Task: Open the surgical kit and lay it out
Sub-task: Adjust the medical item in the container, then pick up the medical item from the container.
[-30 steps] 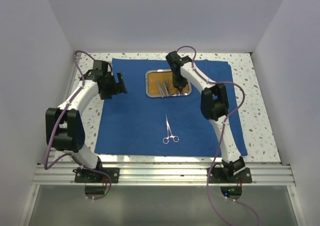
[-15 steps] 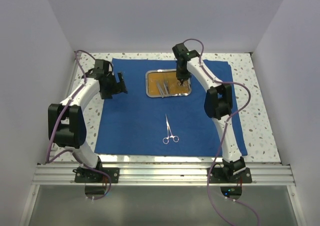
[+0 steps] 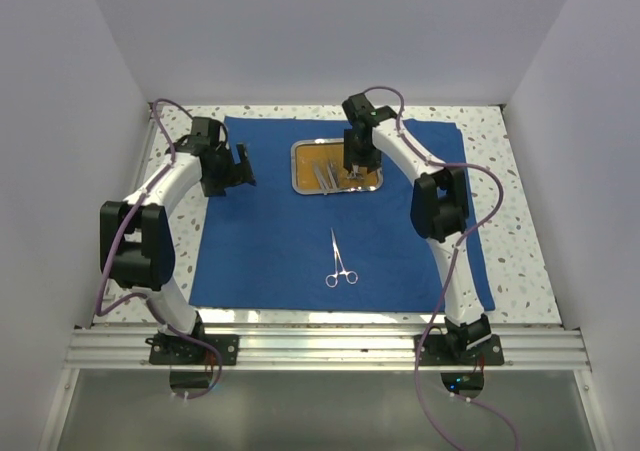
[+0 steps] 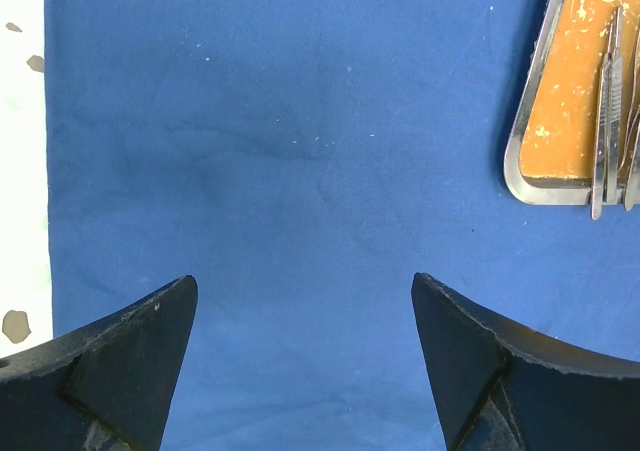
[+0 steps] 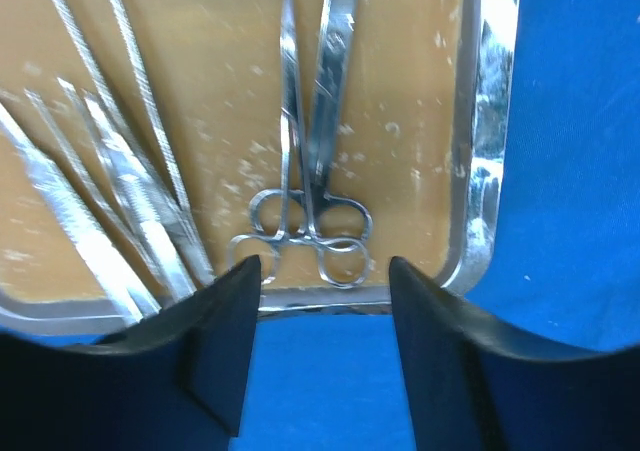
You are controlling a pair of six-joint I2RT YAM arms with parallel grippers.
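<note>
Right wrist view: right pincer released and empty, ring-handled scissors in the tray lying just beyond its tips. Left pincer gapes above the blue cloth

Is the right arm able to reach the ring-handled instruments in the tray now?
Probably yes: the right pincer hangs open just above the ring-handled instruments in the tray, and nothing covers them.
</note>
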